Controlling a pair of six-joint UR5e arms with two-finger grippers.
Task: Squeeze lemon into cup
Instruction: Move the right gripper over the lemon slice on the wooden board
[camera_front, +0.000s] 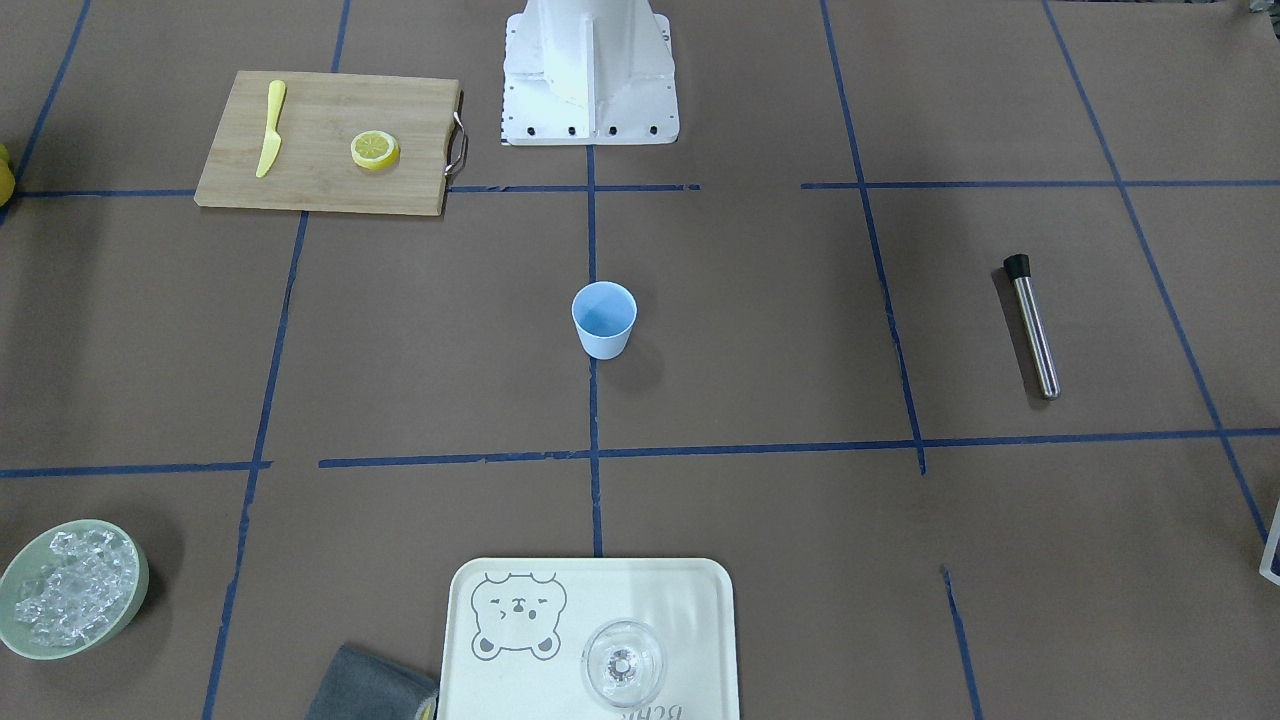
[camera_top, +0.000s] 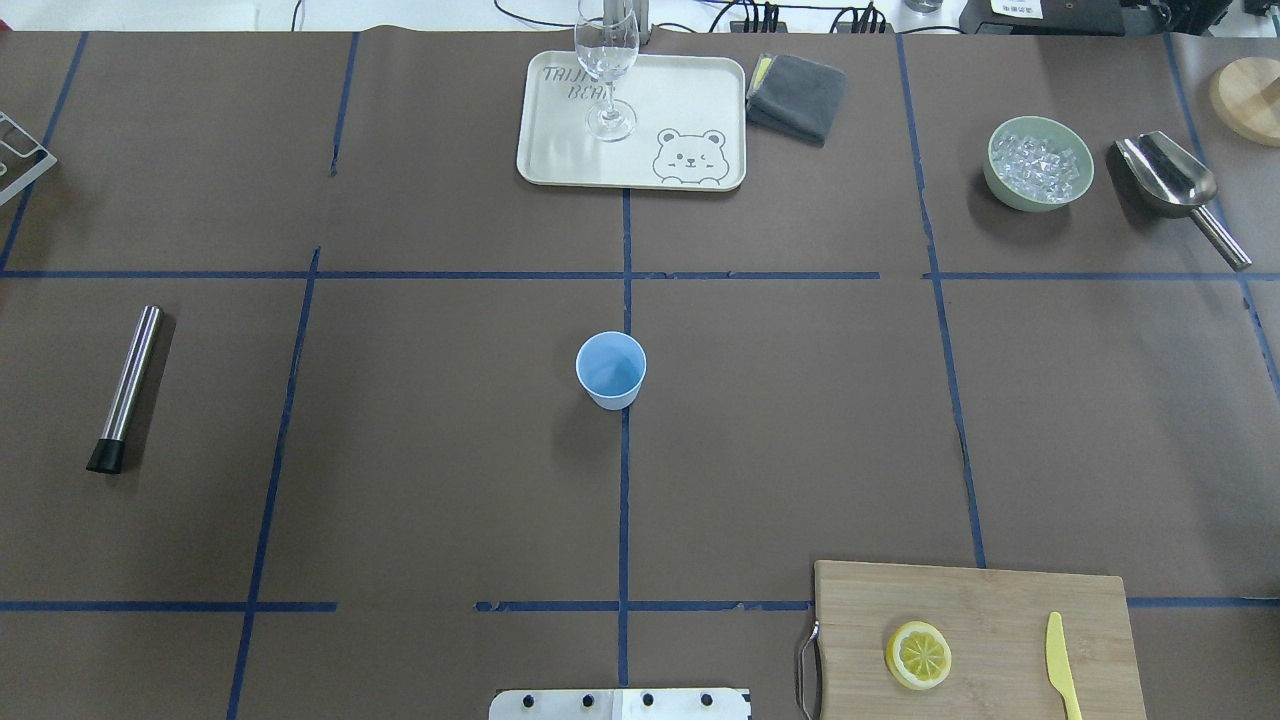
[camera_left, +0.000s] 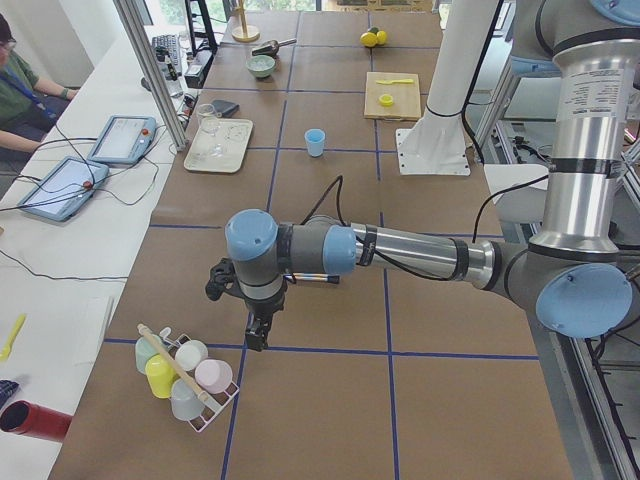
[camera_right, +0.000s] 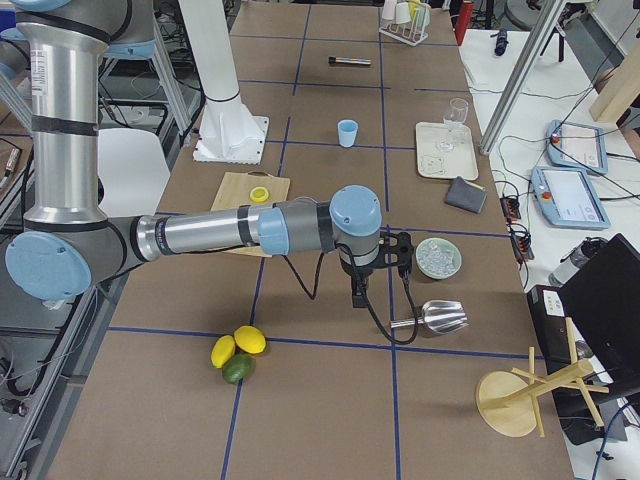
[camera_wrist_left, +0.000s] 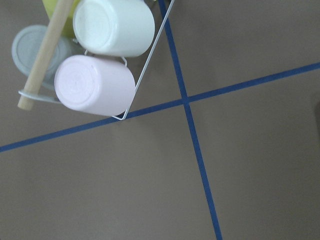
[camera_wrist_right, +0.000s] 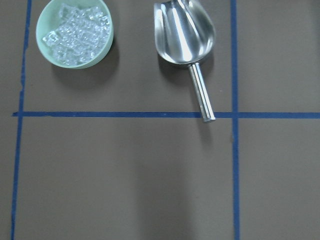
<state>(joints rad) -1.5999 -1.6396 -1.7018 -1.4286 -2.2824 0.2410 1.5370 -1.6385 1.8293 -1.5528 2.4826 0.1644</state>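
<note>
Two grippers, both shown only by side cams, so can't tell how far open: left gripper (camera_left: 257, 338) hangs over table nr a rack (camera_left: 205, 410) of upturned tumblers, right gripper (camera_right: 357, 298) nr the green bowl (camera_right: 438, 271) & scoop (camera_right: 443, 317). Neither touches the lemon (camera_top: 918, 655), which lies flat on the cutting board (camera_top: 1000, 600) by a yellow knife (camera_top: 1061, 665). The cup (camera_top: 611, 368) stands upright mid-table, inside plain blue. Green bowl holds ice; glass (camera_top: 606, 60) stands on tray (camera_top: 560, 150).

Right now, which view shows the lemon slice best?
The overhead exterior view: the lemon slice lies large and unobstructed, segments visible. The front-facing view shows it smaller; both side views show a tiny yellow spot; the wrist views miss it.
</note>
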